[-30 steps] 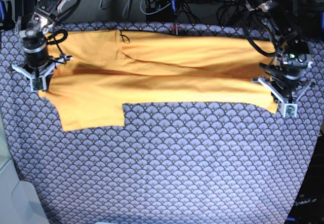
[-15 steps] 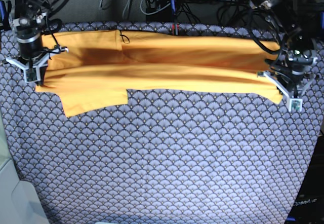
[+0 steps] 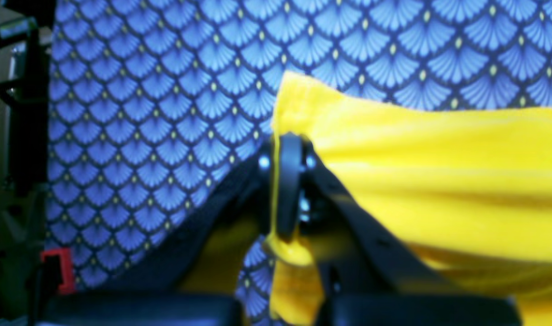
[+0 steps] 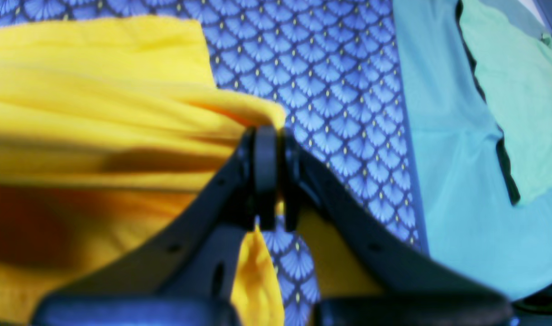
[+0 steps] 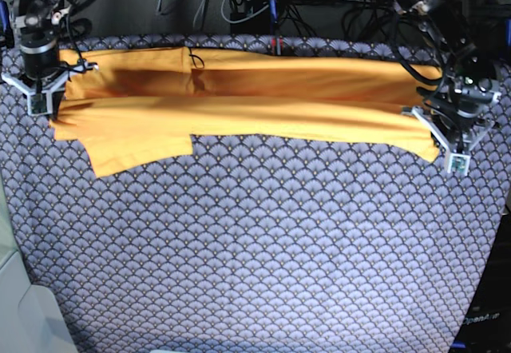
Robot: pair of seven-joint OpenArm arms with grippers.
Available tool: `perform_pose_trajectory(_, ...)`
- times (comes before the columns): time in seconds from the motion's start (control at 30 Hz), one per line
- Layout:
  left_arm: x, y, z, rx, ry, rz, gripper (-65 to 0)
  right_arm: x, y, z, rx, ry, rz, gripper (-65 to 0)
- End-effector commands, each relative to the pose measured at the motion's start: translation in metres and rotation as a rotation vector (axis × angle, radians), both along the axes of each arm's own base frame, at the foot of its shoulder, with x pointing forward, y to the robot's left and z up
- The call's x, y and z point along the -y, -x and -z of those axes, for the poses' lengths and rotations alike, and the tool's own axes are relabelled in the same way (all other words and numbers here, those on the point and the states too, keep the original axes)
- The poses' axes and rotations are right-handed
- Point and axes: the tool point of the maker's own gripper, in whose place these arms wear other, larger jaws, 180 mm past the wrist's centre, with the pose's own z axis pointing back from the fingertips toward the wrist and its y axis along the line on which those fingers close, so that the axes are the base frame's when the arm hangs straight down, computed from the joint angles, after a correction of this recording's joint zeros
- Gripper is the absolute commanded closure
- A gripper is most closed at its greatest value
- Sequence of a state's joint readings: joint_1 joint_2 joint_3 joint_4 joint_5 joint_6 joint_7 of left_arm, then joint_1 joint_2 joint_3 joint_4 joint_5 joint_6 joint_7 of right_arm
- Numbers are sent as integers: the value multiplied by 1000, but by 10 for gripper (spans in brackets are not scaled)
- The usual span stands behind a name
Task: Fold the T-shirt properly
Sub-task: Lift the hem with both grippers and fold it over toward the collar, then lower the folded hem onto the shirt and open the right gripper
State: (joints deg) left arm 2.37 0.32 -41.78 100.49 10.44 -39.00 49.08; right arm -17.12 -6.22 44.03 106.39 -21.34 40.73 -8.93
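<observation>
Stretched lengthwise across the far part of the scallop-patterned table cloth (image 5: 263, 249), the soft, creased yellow-orange T-shirt (image 5: 255, 105) hangs between the left gripper (image 3: 287, 185) and right gripper (image 4: 269, 176), each clamped on a bunched edge, its dark neck tag too small to make out.

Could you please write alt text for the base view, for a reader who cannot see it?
A plain yellow-orange cotton T-shirt lies stretched sideways along the far part of a table covered in blue fan-patterned cloth. The left gripper and right gripper each pinch one end of it, and one sleeve hangs towards the camera.
</observation>
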Motion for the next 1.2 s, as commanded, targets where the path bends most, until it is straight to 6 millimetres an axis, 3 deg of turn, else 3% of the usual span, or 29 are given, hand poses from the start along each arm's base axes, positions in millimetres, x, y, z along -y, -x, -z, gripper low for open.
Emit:
perform_pose_trajectory(0.0, -8, -1, -7, 19, -24, -7, 0, 4, -1, -8, 30, 16, 3, 0)
perform_pose_trajectory(0.4, 0, 20, 47, -89, 66, -3, 0, 3, 17, 23, -40, -47, 17, 0)
perform_pose_trajectory(0.77, 2, 20, 51, -93, 75, 4, 0, 5, 20, 24, -48, -43, 23, 0)
perform_pose_trajectory(0.83, 2, 21, 51, -93, 74, 3, -59, 5, 24, 25, -58, -42, 21, -26)
perform_pose_trajectory(1.0, 5, 33, 53, -109, 68, 30, -264, 5, 26, 25, -61, -42, 23, -174)
perform_pose_trajectory(1.17, 3, 33, 50, -107, 58, 25, -284, 5, 27, 25, -61, -43, 24, -223)
